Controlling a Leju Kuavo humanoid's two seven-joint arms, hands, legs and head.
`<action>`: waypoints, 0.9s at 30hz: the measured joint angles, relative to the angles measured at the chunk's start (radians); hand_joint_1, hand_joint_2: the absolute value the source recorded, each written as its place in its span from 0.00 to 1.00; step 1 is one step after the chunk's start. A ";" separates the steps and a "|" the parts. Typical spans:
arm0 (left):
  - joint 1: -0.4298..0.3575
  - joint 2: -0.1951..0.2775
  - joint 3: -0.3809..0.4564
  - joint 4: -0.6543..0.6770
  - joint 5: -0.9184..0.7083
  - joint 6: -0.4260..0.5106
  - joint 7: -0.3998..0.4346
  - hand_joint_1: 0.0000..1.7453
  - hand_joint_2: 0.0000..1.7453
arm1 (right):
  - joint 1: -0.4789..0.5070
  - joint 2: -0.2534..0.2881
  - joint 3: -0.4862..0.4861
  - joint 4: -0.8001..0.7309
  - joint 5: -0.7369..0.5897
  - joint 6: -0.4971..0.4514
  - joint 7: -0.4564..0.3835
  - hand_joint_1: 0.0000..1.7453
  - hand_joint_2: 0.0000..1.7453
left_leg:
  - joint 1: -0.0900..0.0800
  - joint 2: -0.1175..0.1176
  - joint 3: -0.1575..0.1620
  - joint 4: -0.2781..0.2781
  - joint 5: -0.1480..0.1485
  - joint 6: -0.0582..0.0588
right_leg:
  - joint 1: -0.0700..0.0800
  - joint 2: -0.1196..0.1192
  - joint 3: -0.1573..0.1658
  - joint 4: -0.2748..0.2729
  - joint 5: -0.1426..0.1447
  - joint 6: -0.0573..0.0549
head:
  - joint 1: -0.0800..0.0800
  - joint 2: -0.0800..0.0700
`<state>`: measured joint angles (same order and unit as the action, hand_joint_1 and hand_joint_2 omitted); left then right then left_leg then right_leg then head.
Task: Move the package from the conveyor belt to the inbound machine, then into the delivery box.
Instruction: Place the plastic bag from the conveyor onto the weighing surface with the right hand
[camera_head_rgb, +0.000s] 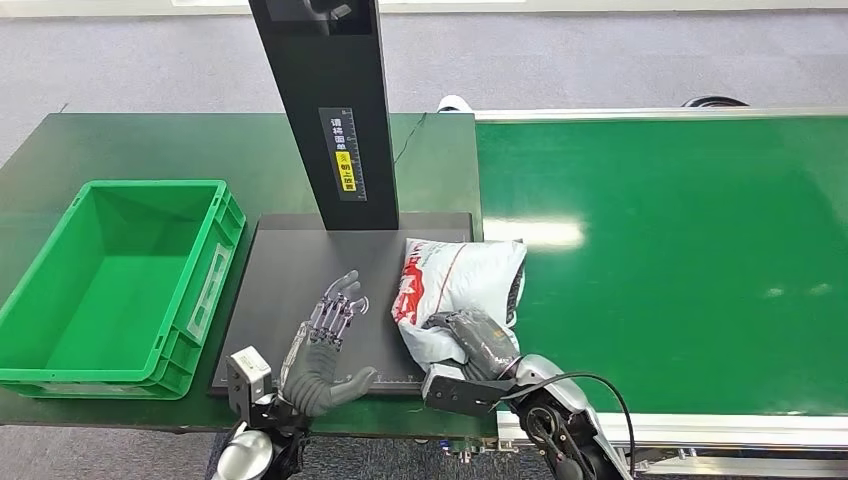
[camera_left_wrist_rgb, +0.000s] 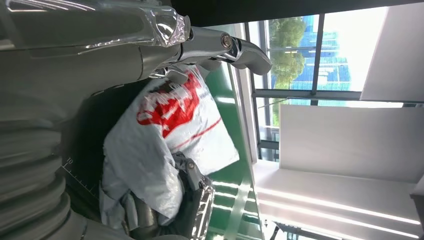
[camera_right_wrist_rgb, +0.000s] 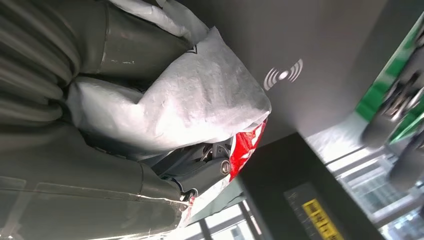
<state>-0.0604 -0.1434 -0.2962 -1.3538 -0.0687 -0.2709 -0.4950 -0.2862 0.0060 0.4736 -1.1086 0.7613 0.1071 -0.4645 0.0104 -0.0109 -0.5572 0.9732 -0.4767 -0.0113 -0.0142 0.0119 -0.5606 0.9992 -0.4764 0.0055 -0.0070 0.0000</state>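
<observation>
The right hand (camera_head_rgb: 478, 340) clamps the crumpled white-and-red plastic package (camera_head_rgb: 455, 285) over the black scanner plate (camera_head_rgb: 290, 290); the left hand (camera_head_rgb: 325, 345) hovers, fingers spread.

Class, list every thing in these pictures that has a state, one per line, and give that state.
package: held by the right hand, partly over the scanner plate's edge
right hand: gripping the package
left hand: open, fingers apart, above the plate
green crate: empty
scanner plate: bare under the left hand
conveyor belt: carries nothing else

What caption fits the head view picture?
Right hand grips the white package at the black inbound machine, left hand open beside it.
</observation>
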 joint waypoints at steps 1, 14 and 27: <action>-0.003 0.000 -0.001 0.004 0.002 0.001 0.000 0.00 1.00 | -0.009 0.000 0.013 0.010 0.002 0.000 0.000 1.00 1.00 | 0.000 0.000 0.000 0.000 0.000 0.000 | 0.000 0.000 0.000 0.000 0.000 0.000 | 0.000 0.000; -0.016 0.006 -0.015 0.026 0.018 0.004 0.000 0.00 1.00 | -0.146 0.002 0.180 0.139 0.082 -0.081 0.036 1.00 1.00 | 0.000 0.000 0.001 0.000 0.000 0.000 | 0.000 0.000 0.000 0.000 0.000 0.000 | 0.000 0.000; -0.028 0.011 -0.026 0.043 0.030 0.001 0.000 0.00 1.00 | -0.243 0.011 0.251 0.222 0.090 -0.200 0.003 1.00 1.00 | 0.000 0.000 0.000 0.000 0.000 0.000 | 0.000 0.000 0.000 0.000 0.000 0.000 | 0.000 0.000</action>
<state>-0.0888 -0.1322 -0.3222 -1.3108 -0.0385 -0.2700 -0.4948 -0.5290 0.0166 0.7248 -0.8866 0.8509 -0.0928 -0.4616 0.0104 -0.0111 -0.5567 0.9734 -0.4764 -0.0115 -0.0142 0.0120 -0.5604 0.9993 -0.4760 0.0054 -0.0071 0.0000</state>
